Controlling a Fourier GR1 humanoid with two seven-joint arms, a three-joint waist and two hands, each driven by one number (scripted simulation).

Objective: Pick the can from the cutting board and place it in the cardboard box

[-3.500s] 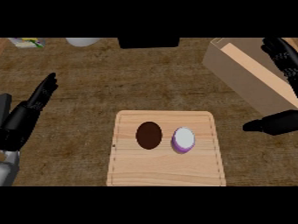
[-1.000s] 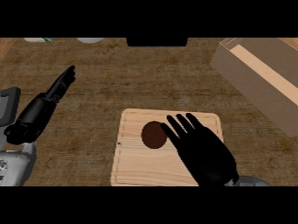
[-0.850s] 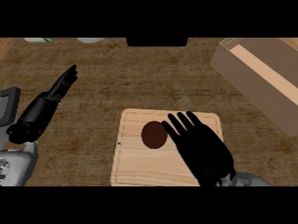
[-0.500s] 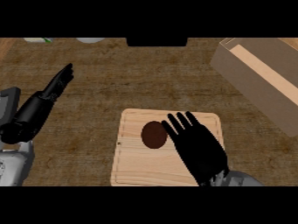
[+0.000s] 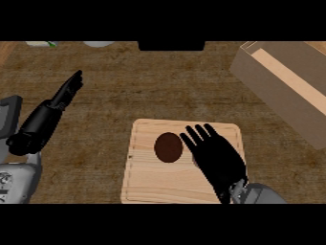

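A light wooden cutting board [image 5: 146,183] lies at the lower middle of the counter. My right hand [image 5: 217,158] is spread flat over the board's right half, fingers straight and pointing away from me. It covers the spot where the can stood, so the can is hidden under it. A dark brown oval object [image 5: 169,147] lies on the board just left of those fingers. The cardboard box [image 5: 292,91] stands open at the upper right, well away from the hand. My left hand [image 5: 51,111] rests at the left with its fingers straight, holding nothing.
A grey appliance [image 5: 3,179] sits at the lower left edge beside my left forearm. Pale dishes [image 5: 98,44] and a black block [image 5: 170,45] line the far edge of the brown counter.
Since 3.5 s ago my right hand left the box and came down over the can on the board. In the last second it only drifted slightly; the left hand barely moved.
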